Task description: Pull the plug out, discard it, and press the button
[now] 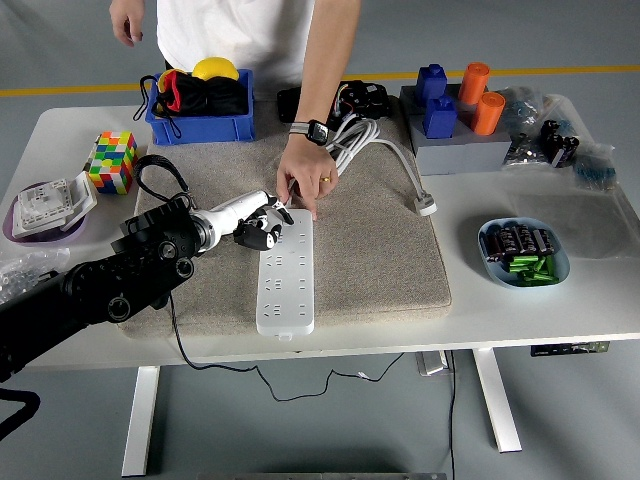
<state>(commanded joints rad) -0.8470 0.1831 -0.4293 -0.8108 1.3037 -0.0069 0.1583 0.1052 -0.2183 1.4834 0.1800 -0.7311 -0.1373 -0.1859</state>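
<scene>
Beside power strip (286,274), person's hand (304,178), robot hand (262,222)

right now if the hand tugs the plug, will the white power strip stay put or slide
The power strip looks long, light and rigid, so it would probably lift or slide as one piece. It lies on a fuzzy mat, which likely adds grip. The person's hand touching its far end should help pin it.
</scene>
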